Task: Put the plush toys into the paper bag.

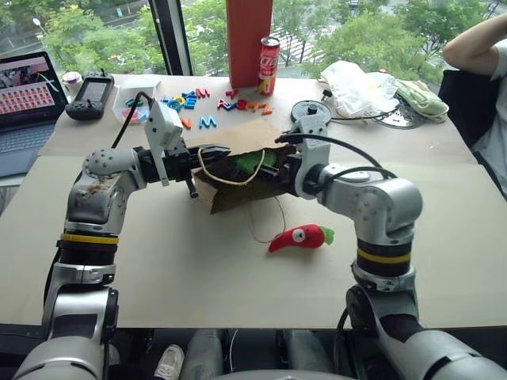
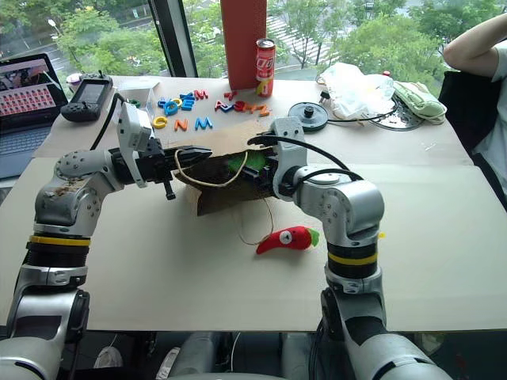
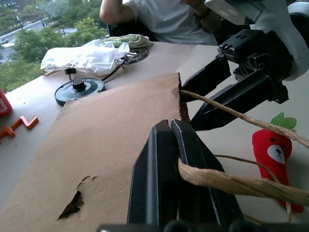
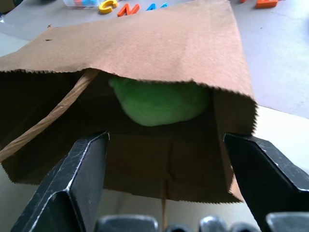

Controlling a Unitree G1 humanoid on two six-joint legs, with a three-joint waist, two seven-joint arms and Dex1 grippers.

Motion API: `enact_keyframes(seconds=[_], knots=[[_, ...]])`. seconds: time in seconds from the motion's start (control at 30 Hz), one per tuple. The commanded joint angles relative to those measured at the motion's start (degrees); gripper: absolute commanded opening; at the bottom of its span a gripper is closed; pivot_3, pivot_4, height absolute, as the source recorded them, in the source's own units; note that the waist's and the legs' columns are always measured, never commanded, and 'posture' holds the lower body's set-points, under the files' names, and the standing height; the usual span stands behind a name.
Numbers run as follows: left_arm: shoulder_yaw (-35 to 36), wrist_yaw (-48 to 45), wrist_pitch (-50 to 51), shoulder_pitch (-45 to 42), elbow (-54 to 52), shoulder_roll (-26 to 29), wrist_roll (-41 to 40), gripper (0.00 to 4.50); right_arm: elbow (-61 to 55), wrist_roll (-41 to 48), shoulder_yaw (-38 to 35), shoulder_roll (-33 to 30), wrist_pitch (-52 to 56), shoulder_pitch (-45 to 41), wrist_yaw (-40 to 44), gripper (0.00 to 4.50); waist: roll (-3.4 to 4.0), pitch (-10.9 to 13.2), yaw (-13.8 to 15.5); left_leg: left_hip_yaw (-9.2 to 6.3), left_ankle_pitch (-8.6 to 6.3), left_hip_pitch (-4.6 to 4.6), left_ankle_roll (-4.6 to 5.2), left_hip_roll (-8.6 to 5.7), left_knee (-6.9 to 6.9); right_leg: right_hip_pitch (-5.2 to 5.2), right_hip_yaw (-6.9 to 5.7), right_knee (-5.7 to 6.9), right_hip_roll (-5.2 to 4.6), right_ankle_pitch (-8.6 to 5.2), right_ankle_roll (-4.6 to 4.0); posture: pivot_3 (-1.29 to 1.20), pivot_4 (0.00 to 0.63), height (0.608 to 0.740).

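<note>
Table (image 1: 444, 237): a wide surface under pale cream sheets, carrying all else. At its far edge stand a red box (image 1: 248, 39) and a can (image 1: 269, 66); a laptop (image 1: 28, 111) lies at the far left, a black handheld device (image 1: 89, 96) beside it. A person (image 1: 487, 71) sits at the far right corner.

Bag (image 1: 238, 170): brown paper, lying on its side at the table's middle, mouth turned toward the right arm. One cord handle (image 1: 226, 176) loops up across the mouth; the other cord trails on the table toward the near edge. The upper panel has a small tear, seen in the left wrist view.

White plastic bag (image 1: 356, 83): crumpled at the far right, with a pale green cloth (image 1: 422, 99) beside it and a black round disc (image 1: 310, 111) nearer the middle.

Left gripper (image 3: 171, 140): level, clenched on the raised handle, fingers pressed together.

Right gripper (image 4: 166, 159): at the bag's mouth, released, its two fingers (image 4: 72, 179) spread wide and grasping nothing.

Green toy (image 4: 159, 101): a rounded lime blob inside the bag, resting just under the upper panel.

Red toy (image 1: 299, 237): chili-shaped with a green stem, lying on the table just outside the bag, near the right forearm.

Letters (image 1: 198, 103): colourful plastic pieces scattered beyond the bag, in front of the box.
</note>
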Motion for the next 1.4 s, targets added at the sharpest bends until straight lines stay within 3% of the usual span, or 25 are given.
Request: enact_keyframes(seconds=[0.03, 0.2, 0.27, 0.47, 0.67, 0.77, 1.1, 1.23, 1.4], knots=[[0.85, -0.21, -1.56, -1.18, -0.48, 0.41, 0.08, 0.0, -8.66, 4.58, 0.69, -13.08, -2.26, 3.58, 11.4, 4.22, 0.0, 0.0, 0.07, 0.0, -0.01, 0.01, 0.02, 0.0, -0.01, 0.01, 0.01, -0.04, 0.0, 0.0, 0.0, 0.0, 0.15, 0.739], [0.77, -0.22, -1.75, -1.44, -0.18, 0.3, 0.2, 0.0, -17.69, 4.54, 9.24, -31.55, -11.58, 13.86, 25.51, 4.22, -0.01, 0.0, 0.01, -0.05, -0.06, 0.05, 0.1, -0.02, -0.02, 0.02, 0.05, -0.24, 0.0, -0.03, 0.04, 0.0, 0.15, 0.739], [0.77, -0.29, -1.79, -1.49, -0.12, 0.28, 0.26, 0.0, -18.43, 2.61, 12.5, -35.01, -14.86, 16.49, 27.3, 4.22, -0.01, 0.01, -0.12, -0.1, -0.06, 0.06, 0.1, -0.02, -0.01, 0.03, 0.08, -0.24, 0.02, -0.04, 0.04, 0.0, 0.15, 0.739], [0.91, -0.43, -1.5, -1.4, -0.38, 0.44, 0.23, 0.0, -13.34, -4.46, 19.89, -35.53, -18.27, 16.58, 24.82, 4.22, -0.03, 0.01, -0.04, -0.29, -0.03, 0.22, 0.09, -0.03, 0.15, 0.1, 0.2, -0.05, 0.01, -0.03, 0.04, 0.0, 0.15, 0.739], [0.98, -0.49, -1.25, -1.21, -0.67, 0.68, 0.22, 0.0, -10.48, -6.97, 21.23, -33.22, -17.69, 15.53, 23.68, 4.22, -0.03, 0.01, 0.25, -0.27, -0.02, 0.14, 0.12, -0.04, 0.18, 0.06, 0.17, -0.06, 0.0, -0.03, 0.04, 0.0, 0.15, 0.739], [0.99, -0.53, -1.21, -1.22, -0.7, 0.73, 0.25, 0.0, -10.02, -7.58, 22.0, -33.08, -17.66, 16.04, 24.0, 3.46, -0.02, 0.01, 0.38, -0.2, -0.02, 0.08, 0.12, -0.04, 0.19, 0.05, 0.13, -0.12, 0.0, -0.04, 0.05, 0.0, 0.15, 0.739], [1.15, -0.58, -1.17, -1.15, -0.74, 0.87, 0.23, 0.0, -11.48, -6.92, 20.97, -34.03, -17.13, 17.79, 25.13, 0.06, -0.02, 0.01, 0.68, -0.12, -0.03, 0.1, 0.13, -0.04, 0.19, 0.07, 0.12, -0.09, 0.0, -0.04, 0.05, 0.0, 0.15, 0.739], [1.18, -0.6, -1.19, -1.06, -0.84, 0.91, 0.19, 0.0, -14.34, -4.91, 16.59, -35.54, -18.94, 20.21, 27.15, 0.01, -0.03, 0.01, 0.84, -0.13, -0.03, 0.09, 0.13, -0.04, 0.2, 0.07, 0.12, -0.08, -0.01, -0.04, 0.05, 0.0, 0.15, 0.739], [1.14, -0.57, -1.39, -1.34, -0.53, 0.92, 0.33, 0.0, -17.82, 2.18, 3.16, -36.37, -20.54, 24.29, 31.82, 0.01, -0.03, 0.01, 1.39, -0.15, -0.03, 0.08, 0.13, -0.05, 0.21, 0.08, 0.12, -0.11, -0.01, -0.04, 0.06, 0.0, 0.15, 0.739]])
